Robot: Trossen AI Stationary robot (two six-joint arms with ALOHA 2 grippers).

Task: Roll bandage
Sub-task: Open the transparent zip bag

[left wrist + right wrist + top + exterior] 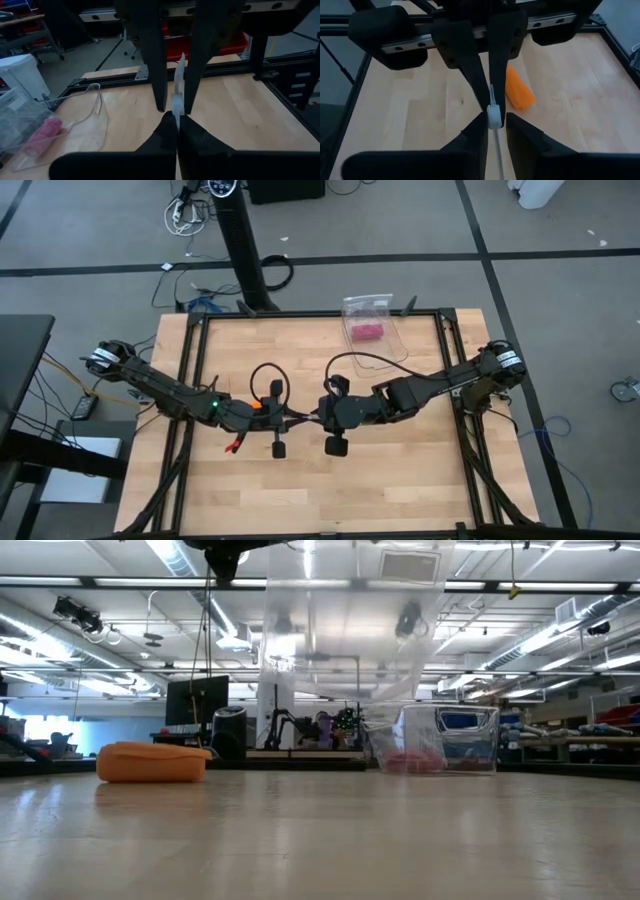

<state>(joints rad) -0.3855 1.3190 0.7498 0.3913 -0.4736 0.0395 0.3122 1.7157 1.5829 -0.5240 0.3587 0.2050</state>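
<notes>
The orange bandage [258,405] is a compact roll lying on its side on the table, just on the far side of my left gripper; it also shows in the low view [150,762] and the right wrist view [519,90]. My left gripper [297,419] and right gripper [313,418] meet tip to tip over the table's middle. The left is shut, and the right still closing, on a clear plastic bag [350,650], which hangs below them. Neither touches the bandage. My left gripper pinches the clear bag's upper edge [177,102] between its two fingers, coming level from the table's left. The bag shows edge-on as a thin strip and hangs below the fingers. My right gripper, still slightly open, has the same upper edge [493,116] between its two fingers, coming level from the table's right, close against the left fingertips. The bag hangs below, and its lower edge [350,735] looks clear of the table.
A second clear bag [372,325] with a small pink bundle [365,332] lies at the table's far side, right of middle. A small red thing [235,445] is part of the left arm. Black frame rails run along the table's edges.
</notes>
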